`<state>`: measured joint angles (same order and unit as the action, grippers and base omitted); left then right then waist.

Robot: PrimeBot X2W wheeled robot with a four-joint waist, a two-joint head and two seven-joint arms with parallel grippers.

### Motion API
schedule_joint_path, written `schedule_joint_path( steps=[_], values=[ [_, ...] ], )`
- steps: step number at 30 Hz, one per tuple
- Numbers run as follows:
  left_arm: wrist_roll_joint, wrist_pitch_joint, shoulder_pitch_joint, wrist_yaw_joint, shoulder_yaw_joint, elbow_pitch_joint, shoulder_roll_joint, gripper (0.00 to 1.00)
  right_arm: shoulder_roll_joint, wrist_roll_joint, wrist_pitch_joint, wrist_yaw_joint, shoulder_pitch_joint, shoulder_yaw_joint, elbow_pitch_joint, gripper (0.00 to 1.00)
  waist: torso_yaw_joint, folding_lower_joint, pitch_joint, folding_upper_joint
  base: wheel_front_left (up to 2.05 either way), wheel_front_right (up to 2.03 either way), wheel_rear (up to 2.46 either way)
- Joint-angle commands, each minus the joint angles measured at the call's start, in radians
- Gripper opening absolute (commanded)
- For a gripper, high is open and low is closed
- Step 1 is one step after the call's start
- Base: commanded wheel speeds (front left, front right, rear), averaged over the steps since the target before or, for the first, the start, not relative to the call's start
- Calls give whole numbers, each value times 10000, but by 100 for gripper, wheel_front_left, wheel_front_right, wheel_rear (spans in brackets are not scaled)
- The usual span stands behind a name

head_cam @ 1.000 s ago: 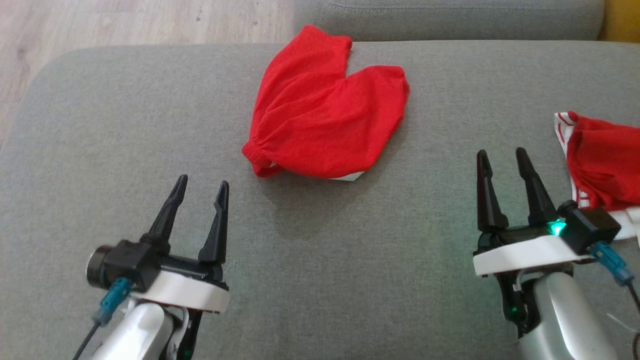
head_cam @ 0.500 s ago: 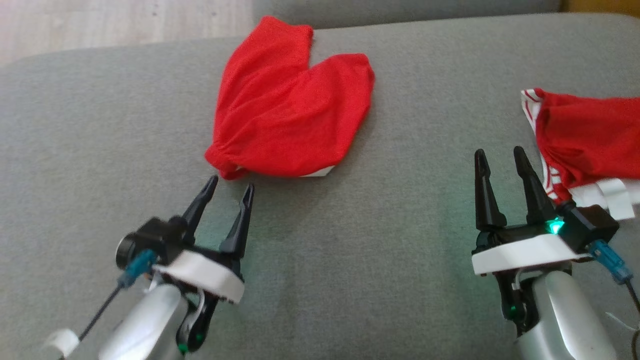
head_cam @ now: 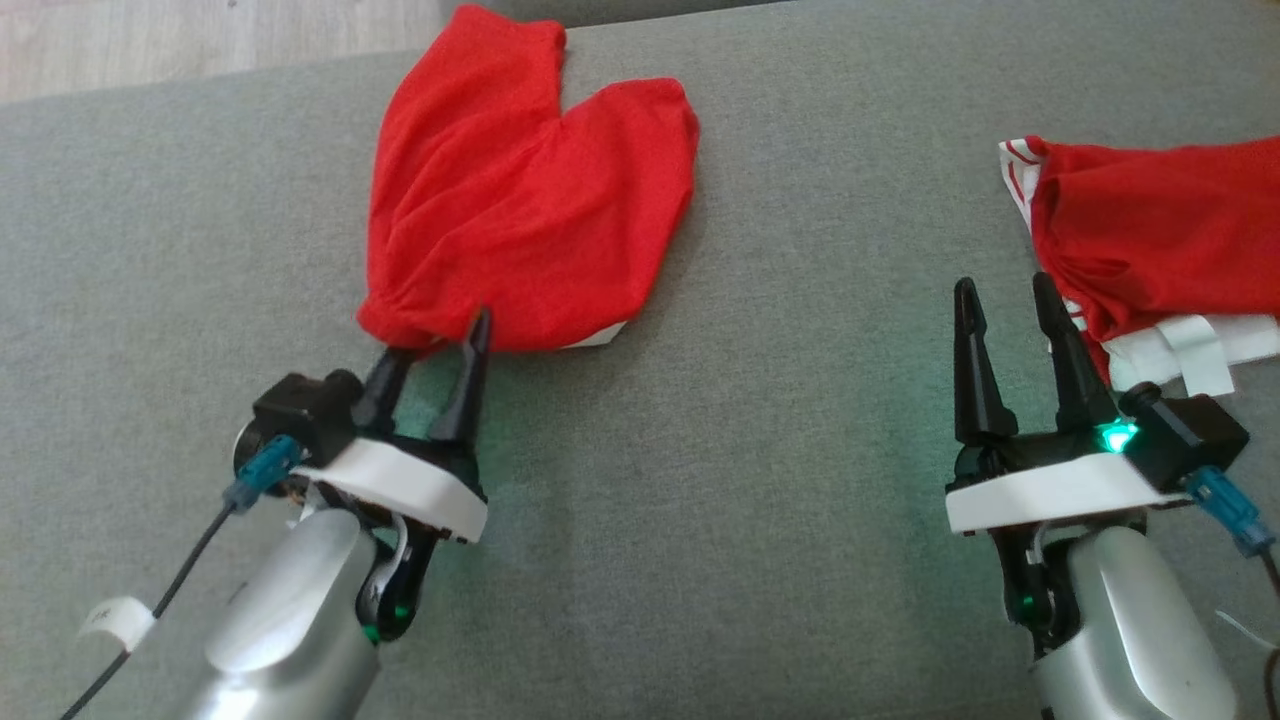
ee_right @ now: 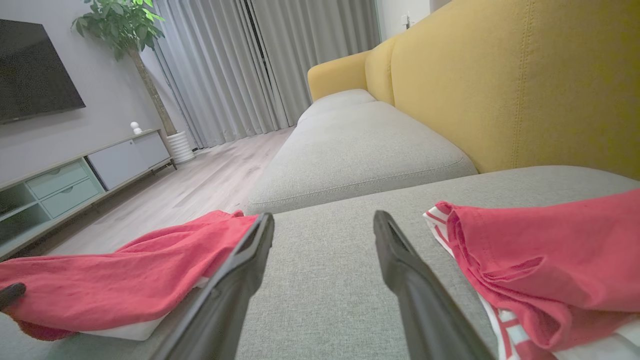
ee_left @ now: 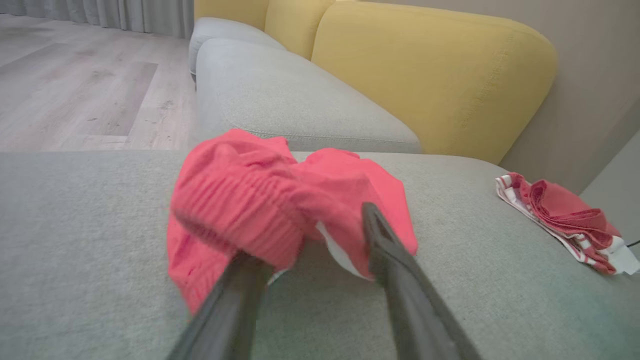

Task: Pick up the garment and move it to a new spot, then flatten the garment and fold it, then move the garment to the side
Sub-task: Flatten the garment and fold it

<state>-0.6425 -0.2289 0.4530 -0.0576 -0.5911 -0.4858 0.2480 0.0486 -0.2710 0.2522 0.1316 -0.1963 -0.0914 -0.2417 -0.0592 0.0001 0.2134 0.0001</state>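
Note:
The garment [head_cam: 520, 220] is a pair of red shorts lying crumpled on the grey sofa cushion [head_cam: 750, 500]. My left gripper [head_cam: 438, 335] is at its near waistband corner. In the left wrist view, the gathered waistband of the garment [ee_left: 280, 200] bulges between the spread jaws of my left gripper [ee_left: 306, 232], which is open. My right gripper [head_cam: 1003, 283] hovers open over bare cushion to the right, holding nothing. In the right wrist view the garment [ee_right: 125, 285] lies to the left of my right gripper [ee_right: 324, 216].
A second red garment with white striped trim [head_cam: 1150, 230] lies at the right, close to my right gripper. The yellow backrest [ee_left: 425, 75] rises behind the seat. Another grey cushion [ee_left: 280, 100] adjoins the far side, and wooden floor [head_cam: 150, 40] lies beyond the left edge.
My left gripper has travelled forward to the garment's near waistband corner, and its jaws now straddle the fabric. The head camera has shifted. The right gripper has stayed in place.

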Motion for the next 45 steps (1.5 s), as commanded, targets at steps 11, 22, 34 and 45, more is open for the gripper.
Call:
schedule_joint_path(
  steps=[11, 22, 34, 45],
  values=[
    [934, -286, 988, -25, 362, 1164, 727, 0, 16, -285, 95, -9, -253, -396, 279, 100, -206, -1, -312, -1, 0, 0, 0],
    [911, 2207, 4125, -565, -540, 3104, 453, 0, 16, -922, 95, -9, -430, -867, 281, 100, -1064, -1, -866, -1, 0, 0, 0],
    [-497, 3694, 5059, 336, 300, 3391, -208, 0, 16, -1141, 95, -9, -352, -815, 376, 100, -1232, -1, -949, -1, 0, 0, 0],
    [-1680, 4774, 1710, 360, 453, 963, 1414, 0, 16, -848, 95, -9, -610, -708, 432, 100, -999, -1, -370, -1, 0, 0, 0]
  ],
)
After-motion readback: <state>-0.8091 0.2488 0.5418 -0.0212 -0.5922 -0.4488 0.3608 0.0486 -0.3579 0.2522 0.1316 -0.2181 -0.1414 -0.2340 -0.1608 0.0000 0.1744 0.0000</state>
